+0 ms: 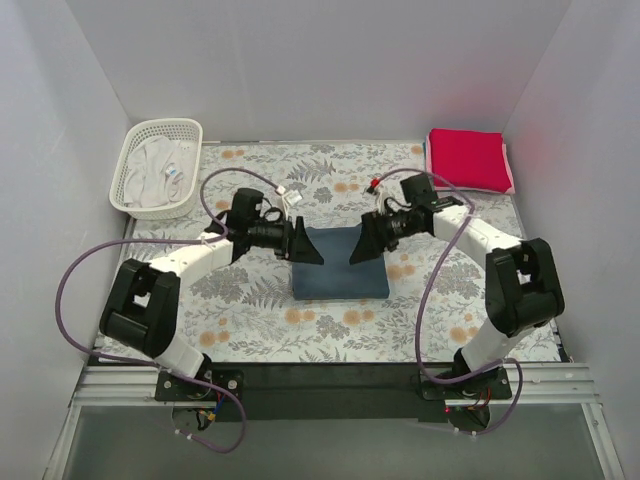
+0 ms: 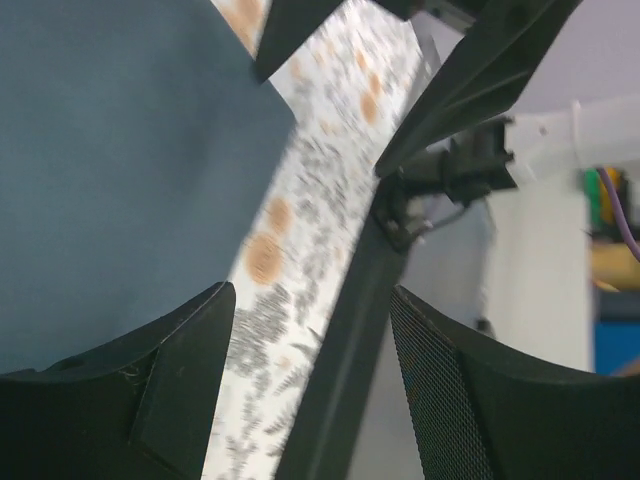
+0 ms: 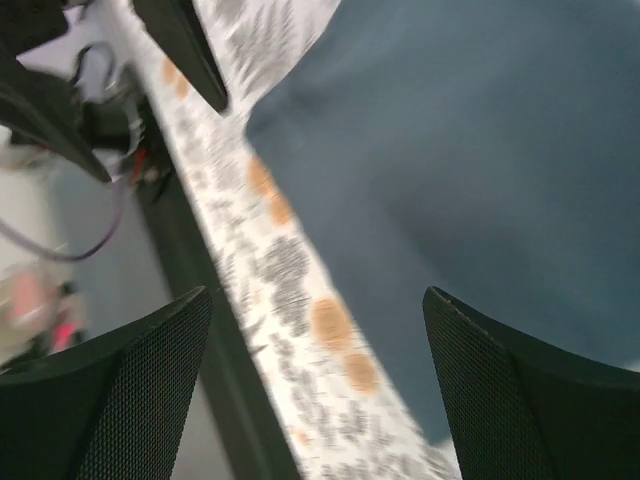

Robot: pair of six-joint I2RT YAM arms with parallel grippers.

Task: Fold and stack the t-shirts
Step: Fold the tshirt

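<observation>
The dark slate blue t-shirt (image 1: 340, 264) lies folded into a rectangle on the floral cloth at the table's middle; it also shows in the left wrist view (image 2: 110, 170) and the right wrist view (image 3: 470, 160). My left gripper (image 1: 308, 246) hangs open and empty over its left edge. My right gripper (image 1: 362, 246) hangs open and empty over its right edge. The crimson red t-shirt (image 1: 465, 158) lies folded at the back right, with the pale pink t-shirt (image 1: 511, 176) under it, only its edge showing.
A white lattice basket (image 1: 130, 160) holding pale cloth stands at the back left. The grey-and-orange floral cloth (image 1: 260, 310) covers the table. White walls close in the sides and back. A black rail (image 1: 330, 375) runs along the near edge.
</observation>
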